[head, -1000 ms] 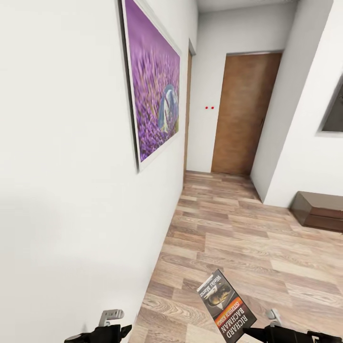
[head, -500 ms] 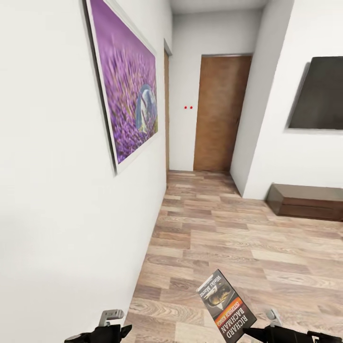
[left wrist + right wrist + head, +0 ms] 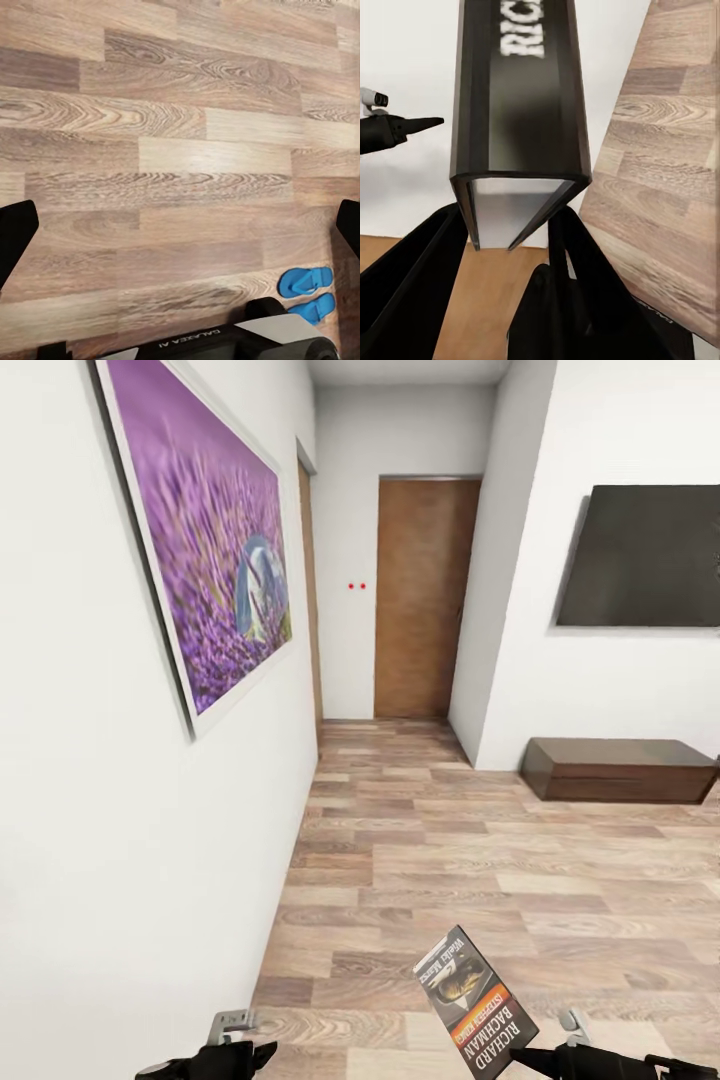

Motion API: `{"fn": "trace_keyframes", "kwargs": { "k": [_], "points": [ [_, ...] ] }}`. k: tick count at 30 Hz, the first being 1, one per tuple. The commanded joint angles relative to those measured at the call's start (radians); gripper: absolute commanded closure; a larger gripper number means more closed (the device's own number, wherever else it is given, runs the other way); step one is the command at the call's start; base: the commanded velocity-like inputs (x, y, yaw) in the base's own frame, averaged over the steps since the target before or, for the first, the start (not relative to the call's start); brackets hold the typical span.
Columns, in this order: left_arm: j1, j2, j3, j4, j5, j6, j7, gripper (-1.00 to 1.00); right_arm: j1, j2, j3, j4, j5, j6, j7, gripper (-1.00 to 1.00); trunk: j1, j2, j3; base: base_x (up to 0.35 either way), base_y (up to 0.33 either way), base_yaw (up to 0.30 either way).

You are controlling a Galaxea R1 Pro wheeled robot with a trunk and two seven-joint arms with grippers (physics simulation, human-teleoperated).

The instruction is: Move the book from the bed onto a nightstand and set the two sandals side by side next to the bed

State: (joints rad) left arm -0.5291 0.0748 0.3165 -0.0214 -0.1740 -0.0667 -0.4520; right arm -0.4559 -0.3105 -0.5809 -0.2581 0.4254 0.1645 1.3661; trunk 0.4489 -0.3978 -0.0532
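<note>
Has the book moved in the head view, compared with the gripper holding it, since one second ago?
No. The book keeps its place above the right gripper. The lavender picture slid left because the camera turned.

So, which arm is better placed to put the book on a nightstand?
The right arm. Its gripper is shut on the book, held above the floor. The left gripper holds nothing and looks open, fingers wide apart.
</note>
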Motion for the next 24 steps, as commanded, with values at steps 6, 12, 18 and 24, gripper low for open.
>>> {"fn": "trace_keyframes", "kwargs": {
  "k": [6,12,18,24],
  "points": [
    [-0.001,0.0,0.007,0.001,-0.01,-0.005,-0.002,-1.0,-0.001,0.001,-0.01,-0.001,0.007,0.01,0.005,1.0,0.001,-0.002,-0.002,0.32,0.0,-0.013],
    [-0.001,0.0,0.007,0.001,-0.01,-0.005,-0.002,-1.0,-0.001,0.001,-0.01,-0.001,0.007,0.01,0.005,1.0,0.001,-0.002,-0.002,0.254,0.0,-0.001],
    [-0.001,0.0,0.007,0.001,-0.01,-0.005,-0.002,-1.0,-0.001,0.001,-0.009,0.0,0.007,0.01,0.005,1.0,0.001,-0.002,-0.002,0.028,0.0,-0.126],
    [-0.001,0.0,0.007,0.001,-0.01,-0.005,-0.002,-1.0,-0.001,0.001,-0.01,0.0,0.007,0.01,0.005,1.0,0.001,-0.002,-0.002,0.05,0.0,-0.085]
  ]
}}
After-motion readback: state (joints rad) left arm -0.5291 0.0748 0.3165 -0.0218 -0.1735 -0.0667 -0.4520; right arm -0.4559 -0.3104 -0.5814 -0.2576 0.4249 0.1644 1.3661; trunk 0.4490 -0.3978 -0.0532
